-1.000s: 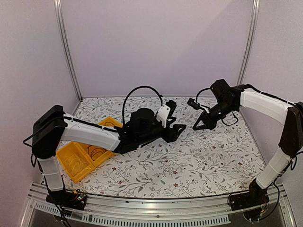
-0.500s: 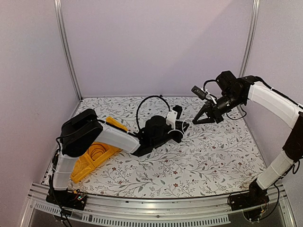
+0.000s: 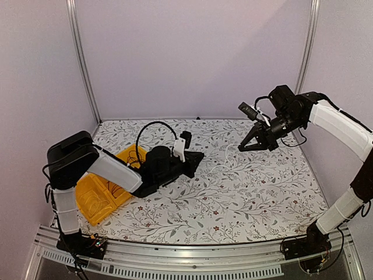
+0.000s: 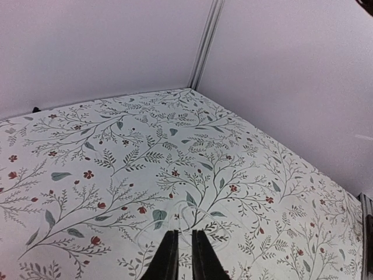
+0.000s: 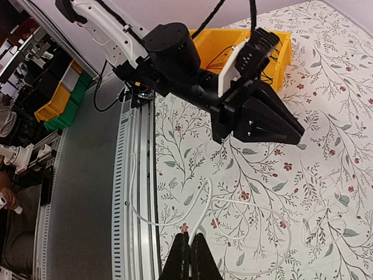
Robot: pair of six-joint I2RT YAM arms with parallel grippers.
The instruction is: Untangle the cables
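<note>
One pale white cable (image 5: 200, 220) is pinched in my right gripper (image 5: 188, 235), which is shut on it and held up above the table at the right (image 3: 243, 148). From there the cable (image 3: 228, 154) hangs in loose loops (image 4: 195, 217) above the floral table. My left gripper (image 4: 184, 231) is low over the table with its fingers almost together, their tips just short of those loops. Nothing shows between the left fingers. In the right wrist view the left gripper (image 5: 298, 135) points right, apart from the cable. Dark thin cables (image 3: 118, 188) lie in the yellow bin.
A yellow bin (image 3: 87, 205) with two compartments sits at the left, beside the left arm; it also shows in the right wrist view (image 5: 284, 44). A thick black arm cable (image 3: 152, 125) arches over the left wrist. Purple walls close the back and sides.
The left arm has drawn back to the left from the table's middle and its jaws have closed. The right gripper rose slightly a second ago, still holding the white cable, and has hardly moved since.
</note>
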